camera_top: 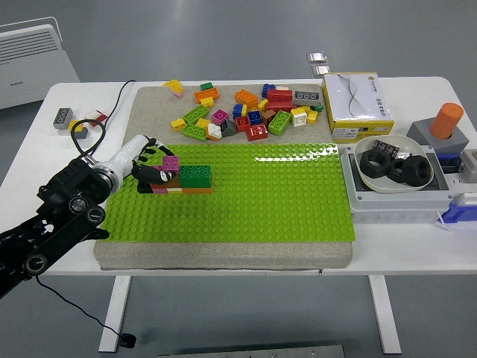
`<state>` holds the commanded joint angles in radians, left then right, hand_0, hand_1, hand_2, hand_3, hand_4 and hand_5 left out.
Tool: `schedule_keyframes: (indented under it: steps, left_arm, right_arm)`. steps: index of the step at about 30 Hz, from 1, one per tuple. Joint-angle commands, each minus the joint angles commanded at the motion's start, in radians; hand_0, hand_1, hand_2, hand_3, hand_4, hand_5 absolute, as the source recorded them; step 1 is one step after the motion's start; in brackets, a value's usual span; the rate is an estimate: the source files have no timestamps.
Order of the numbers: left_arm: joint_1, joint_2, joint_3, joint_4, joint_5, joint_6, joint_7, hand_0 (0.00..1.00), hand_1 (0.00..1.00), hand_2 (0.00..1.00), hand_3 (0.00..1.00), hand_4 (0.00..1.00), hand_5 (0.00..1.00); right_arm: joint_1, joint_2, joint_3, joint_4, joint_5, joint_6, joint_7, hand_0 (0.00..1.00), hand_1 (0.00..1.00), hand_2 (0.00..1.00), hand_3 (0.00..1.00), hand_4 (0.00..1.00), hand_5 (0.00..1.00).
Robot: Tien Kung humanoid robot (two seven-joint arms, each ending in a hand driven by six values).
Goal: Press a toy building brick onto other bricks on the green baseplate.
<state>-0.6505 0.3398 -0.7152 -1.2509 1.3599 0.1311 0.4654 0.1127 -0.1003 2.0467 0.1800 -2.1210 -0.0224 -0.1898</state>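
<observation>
Left hand (151,165) reaches in from lower left, fingers curled on a pink brick (171,163) at the left end of a small stack. Green brick (194,174) sits just right, on an orange brick. Loose bricks (246,112) lie beyond.

White table (246,261) on grey floor (223,45) (heater (33,52) behind).
</observation>
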Motion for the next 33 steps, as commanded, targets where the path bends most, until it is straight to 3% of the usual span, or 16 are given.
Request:
schedule_keyframes:
  steps: [4,7,13,20,33]
  left_arm:
    - [0.002,0.000,-0.001,-0.017,0.001,0.003,0.004,0.858,0.898,0.899,0.443,0.722,0.002]
    - [0.007,-0.017,-0.007,-0.031,0.008,0.013,0.012,0.858,0.898,0.899,0.443,0.722,0.002]
    - [0.026,-0.072,-0.019,-0.051,0.033,0.052,0.038,0.859,0.895,0.895,0.440,0.699,0.002]
    - [0.031,-0.131,-0.006,-0.034,0.053,0.091,0.056,0.861,0.892,0.890,0.434,0.696,0.002]
    - [0.012,-0.155,0.008,0.014,0.045,0.101,0.036,0.863,0.889,0.890,0.436,0.685,0.002]
  right_arm:
    - [-0.001,-0.001,0.004,0.000,-0.002,0.000,0.000,0.519,0.683,0.717,0.699,0.746,0.801]
    - [-0.001,-0.002,0.007,0.000,-0.005,0.000,0.000,0.519,0.683,0.717,0.699,0.746,0.801]
    - [-0.002,-0.004,0.009,0.000,-0.007,0.001,0.000,0.519,0.683,0.717,0.697,0.744,0.799]
    - [-0.001,-0.005,0.002,0.000,0.000,0.001,-0.001,0.519,0.683,0.717,0.697,0.742,0.796]
    - [0.002,-0.004,-0.004,0.000,0.006,0.003,-0.002,0.519,0.681,0.716,0.697,0.742,0.795]
